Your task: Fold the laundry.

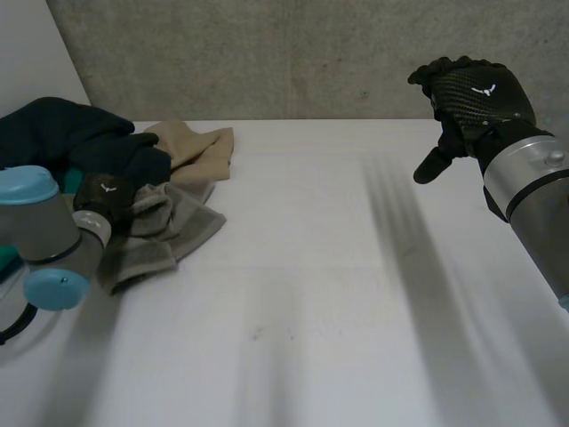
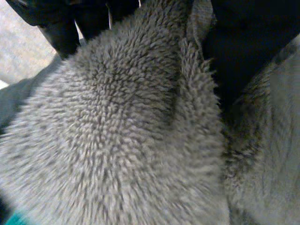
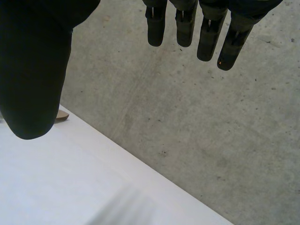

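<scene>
Laundry pile sits at the left rear of the white table [image 1: 320, 294]: grey fleece cloth [image 1: 169, 227] in front, tan cloth [image 1: 200, 147] behind it, dark navy cloth [image 1: 62, 129] furthest left. Left hand [image 1: 108, 197] is at the grey fleece and moving quickly (cannot tell whether it grips anything). Right hand [image 1: 471, 93] hangs in the air well apart over the table's right side, fingers [image 3: 185, 26] relaxed and loosely spread, holding nothing, concrete wall [image 3: 197, 122] behind.
</scene>
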Robot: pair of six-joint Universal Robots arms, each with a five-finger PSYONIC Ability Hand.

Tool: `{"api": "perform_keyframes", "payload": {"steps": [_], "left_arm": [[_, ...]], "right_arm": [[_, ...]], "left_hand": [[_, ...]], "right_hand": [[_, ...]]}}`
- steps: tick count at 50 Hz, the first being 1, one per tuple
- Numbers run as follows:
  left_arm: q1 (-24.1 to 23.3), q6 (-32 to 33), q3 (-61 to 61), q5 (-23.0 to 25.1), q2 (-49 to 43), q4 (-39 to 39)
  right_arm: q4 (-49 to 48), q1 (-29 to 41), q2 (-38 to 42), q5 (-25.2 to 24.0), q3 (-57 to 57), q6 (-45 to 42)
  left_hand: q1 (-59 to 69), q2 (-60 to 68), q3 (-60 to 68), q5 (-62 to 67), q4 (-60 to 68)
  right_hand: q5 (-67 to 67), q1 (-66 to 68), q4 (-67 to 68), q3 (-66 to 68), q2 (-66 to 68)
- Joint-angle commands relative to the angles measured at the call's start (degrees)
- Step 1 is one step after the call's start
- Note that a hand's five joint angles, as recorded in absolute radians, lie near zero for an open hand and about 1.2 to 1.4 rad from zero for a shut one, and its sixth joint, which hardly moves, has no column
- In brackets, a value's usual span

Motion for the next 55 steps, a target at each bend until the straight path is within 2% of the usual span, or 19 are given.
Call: {"api": "perform_keyframes", "payload": {"steps": [1, 4, 8, 9, 13, 16, 17, 20, 22, 24, 30, 33, 37, 40, 42, 50, 55], "left_arm": [[-6.98, -2.25, 0.14, 2.00, 6.57, 0.03], [-10.07, -5.32, -0.39, 0.77, 11.51, 0.20], [-15.87, -13.93, -0.22, -1.78, 18.19, 0.38], [-18.23, -18.04, 0.13, -2.65, 20.46, 0.38], [-22.28, -27.62, 0.49, -4.24, 23.64, 0.29], [-24.84, -32.39, 0.75, -4.33, 22.69, 0.29], [-27.37, -34.93, 1.19, -4.33, 20.94, 0.29], [-30.37, -37.15, 2.15, -4.24, 17.16, 0.29], [-32.75, -37.15, 3.03, -4.33, 13.56, 0.12], [-33.11, -36.19, 3.39, -4.59, 11.45, -0.58], [-33.46, -34.08, 0.49, -4.51, 12.13, -1.99], [-32.58, -32.85, -2.32, -4.60, 15.82, -3.13], [-28.55, -32.05, -6.62, -4.51, 20.39, -3.84], [-25.39, -32.05, -9.96, -4.42, 22.59, -4.02], [-24.94, -31.97, -11.37, -4.24, 22.95, -3.93], [-24.93, -31.35, -11.82, -3.72, 18.30, -3.49], [-25.28, -25.92, -5.59, -3.63, 8.99, -3.93]], "right_arm": [[0.07, -0.77, -0.19, 0.00, 0.03, 0.00], [0.07, -0.77, -0.36, 0.00, -0.06, 0.00], [-0.02, -0.86, -0.54, -0.09, -0.50, 0.00], [0.07, -0.94, -0.54, -0.09, -0.50, 0.00], [0.07, -0.94, -0.63, -0.09, -0.68, 0.00], [0.15, -0.94, -0.63, -0.09, -0.68, -0.09], [0.15, -0.94, -0.63, -0.09, -0.59, -0.09], [0.07, -0.94, -0.54, -0.09, -0.24, -0.44], [0.07, -0.86, -0.54, -0.09, -0.15, -0.71], [0.15, -0.77, -0.36, -0.18, -0.15, -0.97], [0.59, -0.86, 0.95, -0.26, -0.76, -1.85], [3.04, -1.03, 1.74, -0.26, -1.64, -4.30], [10.68, -1.73, 1.83, -0.09, -4.36, -8.52], [17.45, -3.14, 1.83, -0.18, -6.04, -9.23], [19.92, -3.84, 2.10, -0.52, -6.04, -8.62], [24.24, -8.41, 5.26, -5.09, -0.33, 6.14], [20.13, -9.12, 7.18, -8.60, 5.38, 10.10]], "left_hand": [[19.78, 15.44, 16.80, 17.51, 14.80], [19.78, 15.44, 16.80, 17.51, 14.80], [19.78, 15.44, 16.80, 17.51, 14.80], [19.78, 15.44, 16.80, 17.51, 14.80], [19.78, 15.44, 16.80, 17.51, 14.80], [19.78, 15.44, 16.80, 17.51, 14.80], [19.78, 15.44, 16.80, 17.51, 14.80], [19.78, 15.44, 16.80, 17.51, 14.80], [-20.20, -24.55, -23.18, -22.47, -25.18], [-49.37, -53.71, -52.35, -51.64, -54.35], [-47.65, -52.00, -50.63, -49.92, -52.63], [-47.15, -51.49, -50.13, -49.42, -52.13], [-47.31, -51.66, -50.29, -49.58, -52.30], [-46.98, -51.32, -49.96, -49.25, -51.96], [-46.98, -51.32, -49.96, -49.25, -51.96], [-46.48, -50.82, -49.46, -48.74, -51.46], [-45.47, -49.81, -48.45, -47.73, -50.45]], "right_hand": [[-3.11, -0.96, -3.23, -2.05, -2.40], [-3.11, -0.96, -3.23, -2.05, -2.40], [-3.11, -0.96, -3.23, -2.05, -2.40], [-3.11, -0.96, -3.23, -2.05, -2.40], [-3.11, -0.96, -3.23, -2.05, -2.40], [-3.11, -0.96, -3.23, -2.05, -2.40], [-3.11, -0.96, -3.23, -2.05, -2.40], [-3.11, -0.96, -3.23, -2.05, -2.40], [-3.11, -0.96, -3.23, -2.05, -2.40], [-3.11, -0.96, -3.23, -2.05, -2.40], [-3.11, -0.96, -3.23, -2.05, -2.40], [-3.11, -0.96, -3.23, -2.05, -2.40], [-3.11, -0.96, -3.23, -2.05, -2.40], [-3.11, -0.96, -3.23, -2.05, -2.40], [-3.11, -0.96, -3.23, -2.05, -2.40], [-3.11, -0.96, -3.23, -2.05, -2.40], [-3.11, -0.96, -3.23, -2.05, -2.40]]}}
